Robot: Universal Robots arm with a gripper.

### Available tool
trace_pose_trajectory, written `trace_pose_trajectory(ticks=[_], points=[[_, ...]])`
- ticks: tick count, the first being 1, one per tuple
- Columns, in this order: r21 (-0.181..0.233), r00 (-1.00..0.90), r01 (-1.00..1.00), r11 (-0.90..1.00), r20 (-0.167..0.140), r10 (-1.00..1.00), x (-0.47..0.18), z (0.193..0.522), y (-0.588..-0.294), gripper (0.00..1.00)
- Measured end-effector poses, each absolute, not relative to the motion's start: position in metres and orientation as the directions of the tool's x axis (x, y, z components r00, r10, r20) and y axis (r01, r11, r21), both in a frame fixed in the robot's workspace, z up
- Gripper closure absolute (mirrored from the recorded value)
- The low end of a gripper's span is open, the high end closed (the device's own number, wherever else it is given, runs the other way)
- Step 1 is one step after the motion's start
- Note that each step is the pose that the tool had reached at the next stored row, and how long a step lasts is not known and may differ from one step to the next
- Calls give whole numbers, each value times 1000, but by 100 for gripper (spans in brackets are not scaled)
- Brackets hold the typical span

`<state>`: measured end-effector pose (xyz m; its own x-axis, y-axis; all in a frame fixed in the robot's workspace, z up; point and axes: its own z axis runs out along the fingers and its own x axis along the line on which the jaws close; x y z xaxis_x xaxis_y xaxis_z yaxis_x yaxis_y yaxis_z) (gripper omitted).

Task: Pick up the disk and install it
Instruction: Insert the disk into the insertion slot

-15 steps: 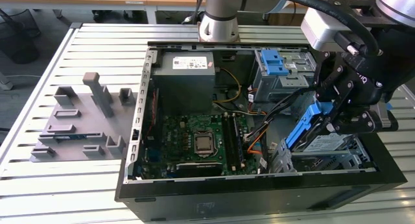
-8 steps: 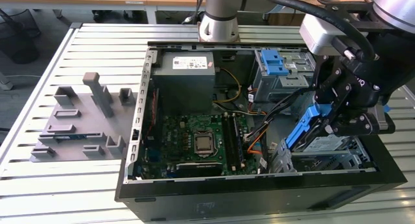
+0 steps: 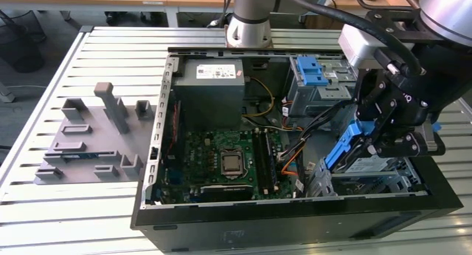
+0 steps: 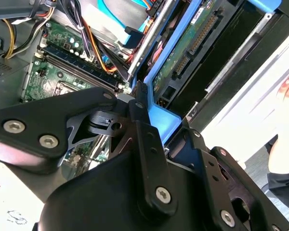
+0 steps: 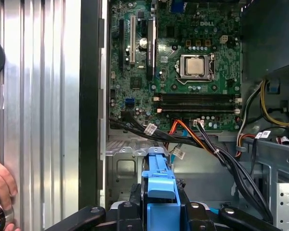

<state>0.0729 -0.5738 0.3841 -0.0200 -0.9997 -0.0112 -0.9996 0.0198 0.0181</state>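
Disk (image 3: 352, 151): it sits clamped in the hand (image 3: 383, 139), tilted on edge with its blue carrier frame showing, just above the metal drive bay (image 3: 383, 175) at about four o'clock inside the open computer case (image 3: 221, 222) in the exterior view. The hand's black fingers (image 4: 147, 144) are drawn in against the blue frame from both sides, so the hand is closed on the disk, not spread wide; the first wrist view shows the blue frame (image 5: 159, 180) pinched between them.

By the look of it, the drive is a stiff, dense slab that will not flex, fairly heavy for its bulk, and sensitive to knocks; its green circuit side (image 4: 188, 43) is bare, so that face is better left alone. The plastic frame edges seem the right place to hold, though smooth plastic could slip if the grip is off-centre.

Bundled cables (image 5: 202, 142) cross close to the bay, towards the motherboard (image 3: 229, 161). A person's hand (image 5: 1, 190) rests on the ribbed tabletop (image 3: 66, 211) beside the case.
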Motion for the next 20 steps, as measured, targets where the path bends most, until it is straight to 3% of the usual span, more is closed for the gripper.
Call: trace_pose_trajectory(ticks=[20], points=[[18,-21,-1000,20,-11,-1000,73,377,-574,64]])
